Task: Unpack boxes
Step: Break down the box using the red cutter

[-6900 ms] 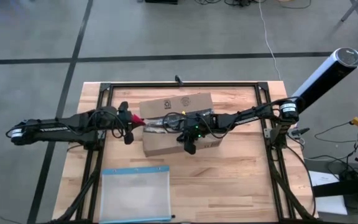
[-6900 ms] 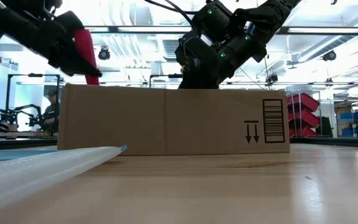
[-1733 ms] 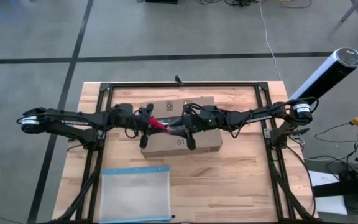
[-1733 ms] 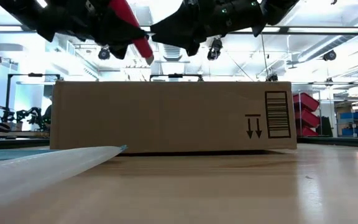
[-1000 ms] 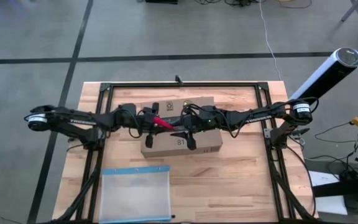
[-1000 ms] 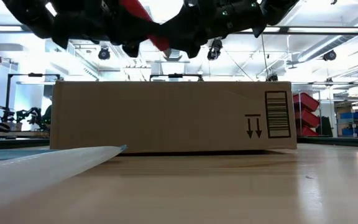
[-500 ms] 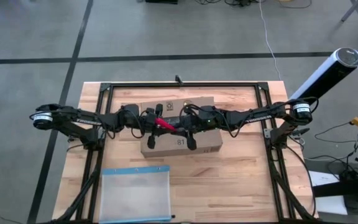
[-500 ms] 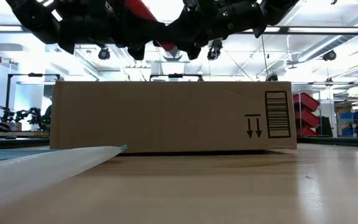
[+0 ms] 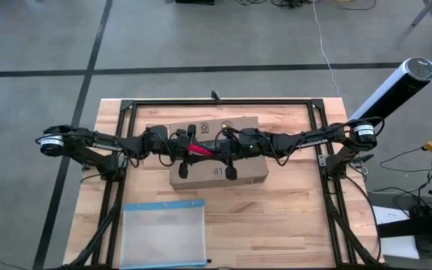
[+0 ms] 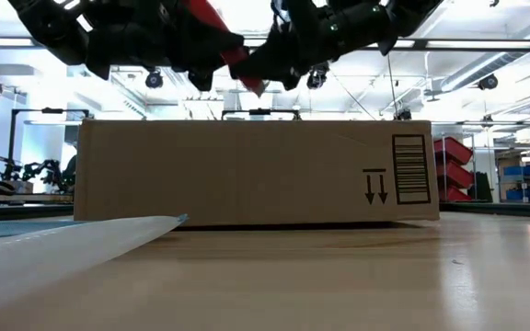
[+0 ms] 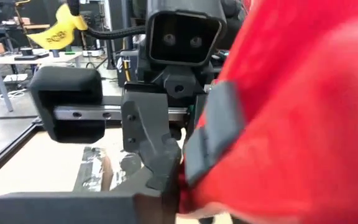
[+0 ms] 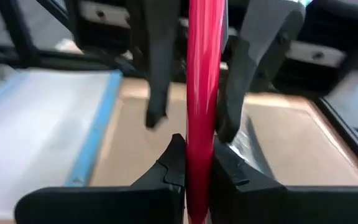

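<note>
The right gripper [image 12: 196, 163] has its two fingers pressed together on the near end of the red tool [image 12: 201, 93], above the top of the cardboard box [image 9: 217, 171]. Just past that grip, the left gripper [image 9: 187, 150] faces it over the same box top; its fingers are still closed on the tool. Both grippers hang a little clear of the box lid [image 10: 247, 124], with open air between them and the cardboard. A strip of shiny tape [image 12: 253, 146] runs along the lid beneath them. The box sits inside the black frame [image 9: 223, 102] on the wooden table [image 9: 291, 217]. Off to the left gripper's side, toward the table's near edge, lies a clear pouch with a blue edge [image 9: 163, 234], well apart from the box.
</note>
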Motion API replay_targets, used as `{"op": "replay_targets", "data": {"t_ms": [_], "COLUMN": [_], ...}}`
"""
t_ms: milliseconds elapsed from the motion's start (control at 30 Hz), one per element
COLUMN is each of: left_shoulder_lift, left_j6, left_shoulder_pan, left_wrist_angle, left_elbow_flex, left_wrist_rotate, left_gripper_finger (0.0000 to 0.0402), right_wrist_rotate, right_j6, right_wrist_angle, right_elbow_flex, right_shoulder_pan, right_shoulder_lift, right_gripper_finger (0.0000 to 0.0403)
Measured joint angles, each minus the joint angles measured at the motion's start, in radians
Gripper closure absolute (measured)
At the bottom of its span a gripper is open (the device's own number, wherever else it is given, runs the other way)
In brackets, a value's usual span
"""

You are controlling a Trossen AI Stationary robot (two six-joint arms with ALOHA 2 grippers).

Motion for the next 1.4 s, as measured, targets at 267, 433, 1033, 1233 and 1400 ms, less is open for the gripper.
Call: {"op": "replay_targets", "data": {"t_ms": [267,433,1033,1233,1400], "left_shoulder_lift": [-0.063,-0.086,-0.079,-0.058,-0.02], "left_j6": [0.002,-0.001,-0.087,-0.095,-0.087], "left_shoulder_pan": [0.002,0.003,-0.059,-0.144,-0.191], "left_wrist_angle": [-0.119,-0.211,-0.398,-0.396,-0.443], "left_elbow_flex": [0.0,0.002,0.0,0.0,0.0], "left_wrist_rotate": [-0.032,-0.069,0.032,0.031,0.024], "left_gripper_finger": [0.026,0.0246,0.0246,0.0246,0.0246], "right_wrist_rotate": [0.076,0.142,0.154,0.144,0.148], "right_j6": [-0.029,-0.047,-0.045,-0.048,-0.054], "right_wrist_angle": [-0.199,-0.333,-0.598,-0.631,-0.638], "right_elbow_flex": [0.001,0.0,-0.001,-0.001,-0.001], "right_shoulder_pan": [-0.014,-0.033,-0.196,-0.201,-0.204], "right_shoulder_lift": [-0.063,-0.115,-0.149,-0.169,-0.193], "right_gripper_finger": [0.0388,0.0388,0.0388,0.0388,0.0388]}}
